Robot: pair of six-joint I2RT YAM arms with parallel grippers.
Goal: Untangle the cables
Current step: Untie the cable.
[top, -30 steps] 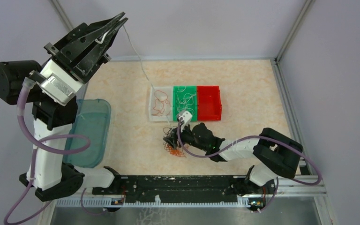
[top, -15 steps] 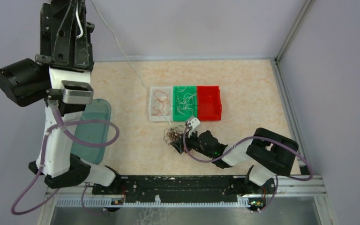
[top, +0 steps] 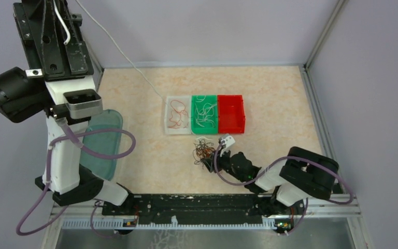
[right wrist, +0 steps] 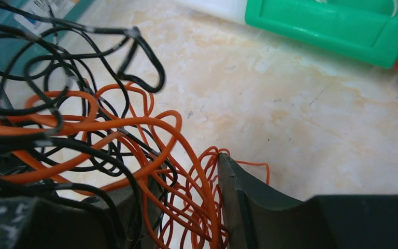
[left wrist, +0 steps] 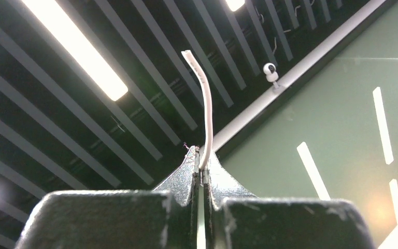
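A tangle of thin orange and black cables (top: 204, 153) lies on the table in front of the bins. My right gripper (top: 211, 160) is low against it. In the right wrist view its jaws (right wrist: 186, 207) stand apart, with loose orange loops (right wrist: 197, 202) between them and touching the right finger (right wrist: 243, 199). My left gripper (top: 49, 8) is raised high at the far left, shut on a white cable (left wrist: 205, 104) whose end sticks up past the fingertips. That white cable (top: 134, 66) runs taut down to the clear bin (top: 169, 124).
Three bins stand in a row: the clear one holds an orange cable, the green one (top: 193, 115) holds white cables, and a red one (top: 231, 113) is beside it. A teal tray (top: 101, 145) lies by the left arm's base.
My left arm has swung up and left, drawing the white cable out longer. My right gripper has pulled back toward the near edge, its jaws narrowing, and the tangle has shifted right with it.
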